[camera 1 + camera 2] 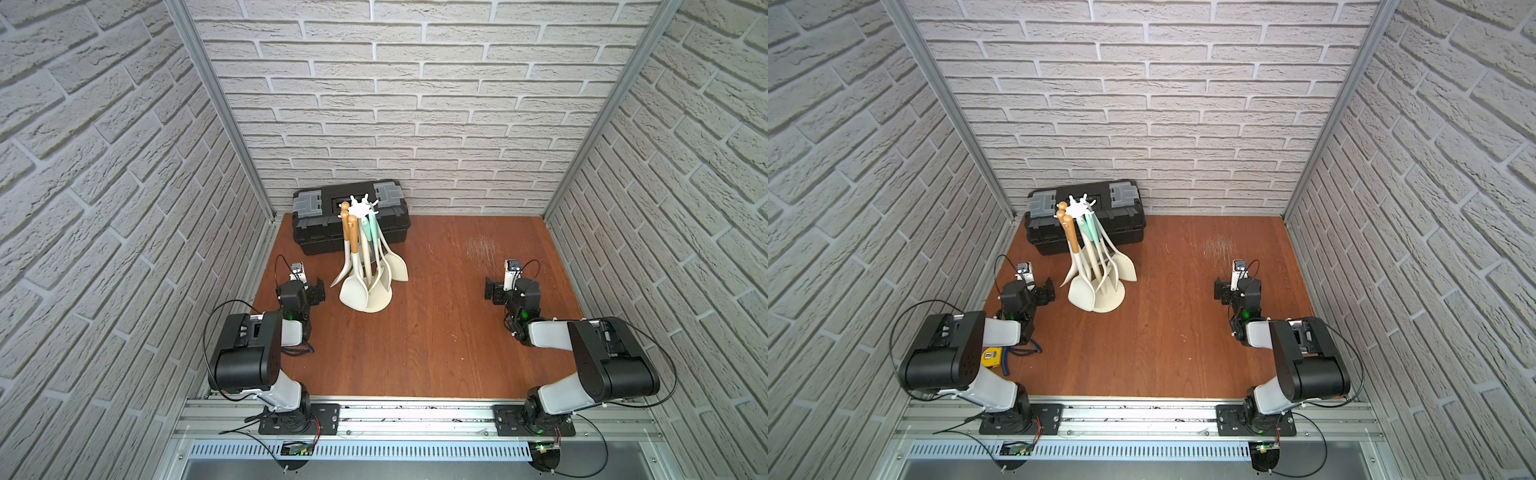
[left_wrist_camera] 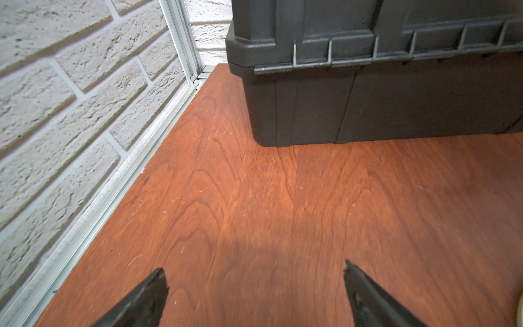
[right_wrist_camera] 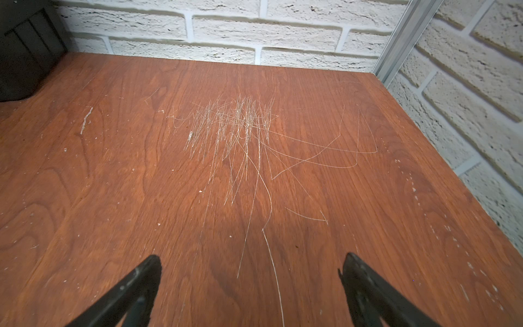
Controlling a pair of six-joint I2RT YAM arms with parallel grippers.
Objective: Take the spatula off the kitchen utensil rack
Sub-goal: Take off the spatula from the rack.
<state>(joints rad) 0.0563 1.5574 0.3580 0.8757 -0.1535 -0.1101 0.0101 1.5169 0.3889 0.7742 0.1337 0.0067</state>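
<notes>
Furthest to the left of the kitchen utensil rack, a small yellow object is lying on the table, partly under the left arm and towards the front rail. The left gripper is hovering low just left of the rack's base, apart from it. In its wrist view the left gripper is showing its jaws spread wide with only bare wood between them. It is gripping nothing.

Behind the rack, against the back wall, a black toolbox is sitting with its grey latches on top.

The rack itself is standing upright on its round base in both top views. The spatula is hanging from the crown on an orange handle, and its broad cream head is dangling by the base on the rack's front left side. Other cream utensils with orange and teal handles are hanging around the pole beside it.

To the right of the rack, a patch of pale scratches is marking the wood. Further right, well apart from the rack, the right gripper is also hovering low. Its jaws are standing wide apart and holding nothing.
</notes>
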